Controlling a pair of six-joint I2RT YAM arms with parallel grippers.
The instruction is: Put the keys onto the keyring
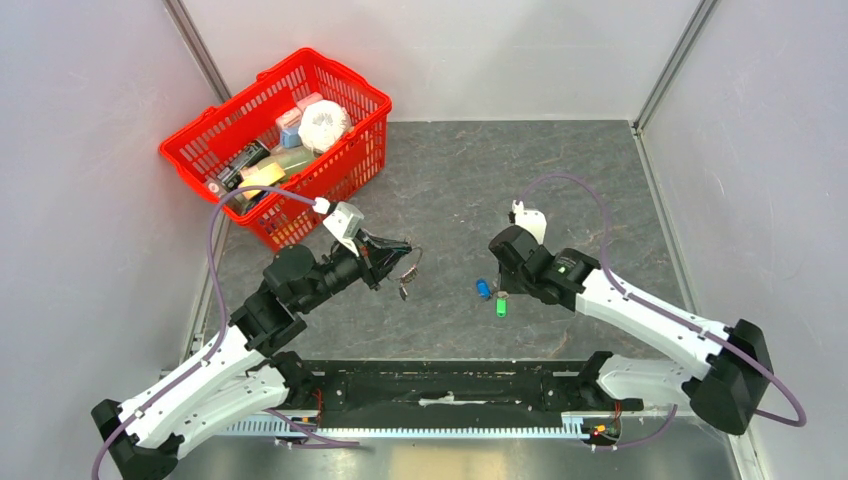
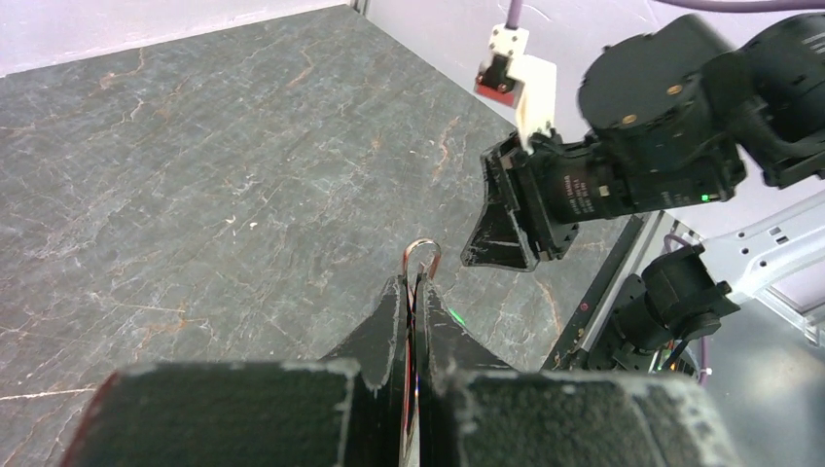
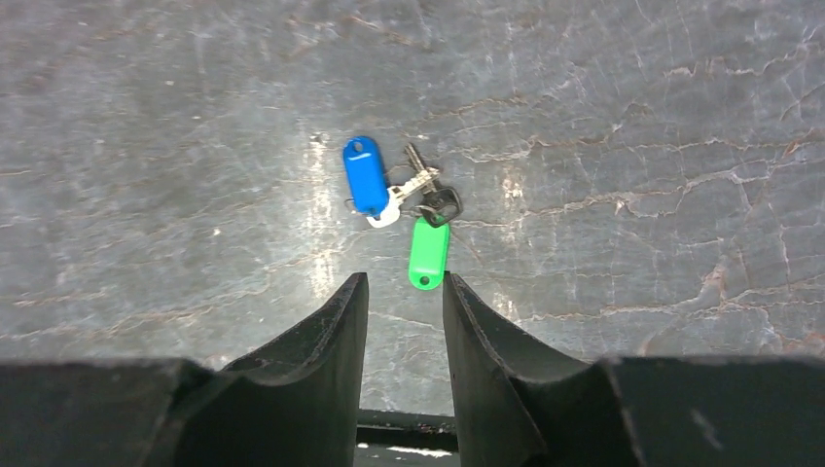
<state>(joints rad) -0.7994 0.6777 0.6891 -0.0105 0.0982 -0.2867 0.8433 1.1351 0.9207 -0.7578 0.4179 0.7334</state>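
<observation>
My left gripper (image 1: pixel 404 248) is shut on the keyring (image 1: pixel 412 263), a thin silver wire loop held above the table with small silver keys (image 1: pixel 403 290) dangling under it. In the left wrist view the loop's end (image 2: pixel 423 253) pokes out past the closed fingertips (image 2: pixel 394 297). The loose keys lie in a cluster on the table: a blue tag (image 3: pixel 365 176), a green tag (image 3: pixel 426 253), a black-headed key (image 3: pixel 441 205) and a plain silver key (image 3: pixel 419 181). My right gripper (image 3: pixel 406 284) hovers open just short of the green tag, with nothing between its fingers.
A red basket (image 1: pixel 350 75) filled with assorted items stands at the back left, close behind the left arm. Grey walls enclose the table on three sides. The right arm's wrist (image 2: pixel 623 165) hangs near the left gripper's tips.
</observation>
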